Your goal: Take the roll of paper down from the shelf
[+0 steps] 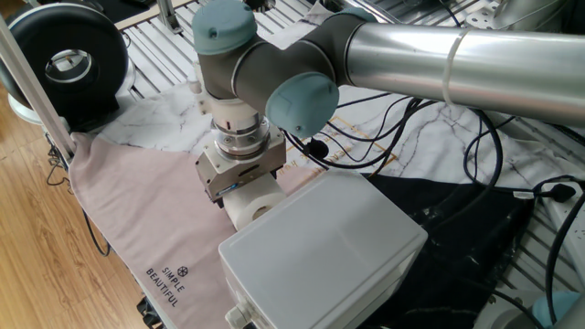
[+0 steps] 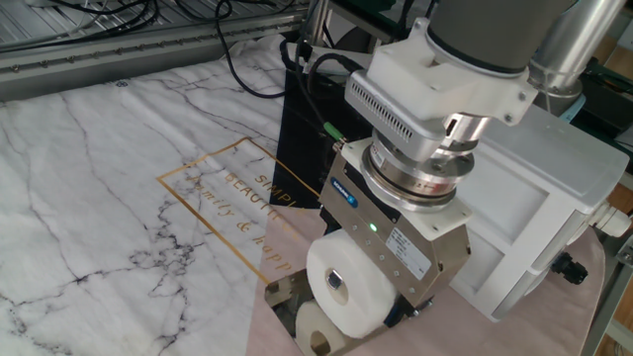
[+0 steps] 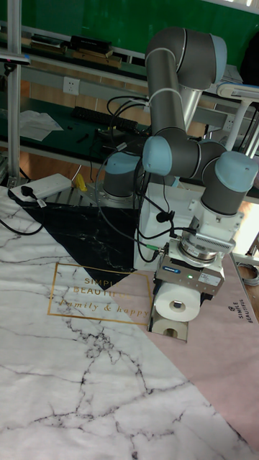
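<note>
In the tall fixed view, the nearest ground is the white marble-patterned cloth (image 3: pixel 86 374) with a gold-framed line of print, meeting a plain pink cloth (image 3: pixel 223 359) toward the right edge of the table. Just beyond that seam sits the small mirror-shiny chrome shelf plate (image 3: pixel 171 327), its surface reflecting the white toilet-paper roll with a hollow core (image 3: pixel 176 304) that hangs directly above it. The roll lies on its side, core end facing the cameras, and the two-finger gripper (image 3: pixel 184 296) is clamped on it from either flank, its grey body pressed down over the top. In the other fixed view the roll (image 2: pixel 344 289) appears clear of the plate (image 2: pixel 297 302), with a gap and a mirrored image below it, though whether any edge touches cannot be told. Behind the gripper (image 2: pixel 371 297) stands a large pale grey plastic box (image 2: pixel 534 208), close beside the roll, then a black cloth and loose cables toward the far edge. By my reading, the grasp is made; lifting the roll, carrying it aside and setting it on the table remain.
</note>
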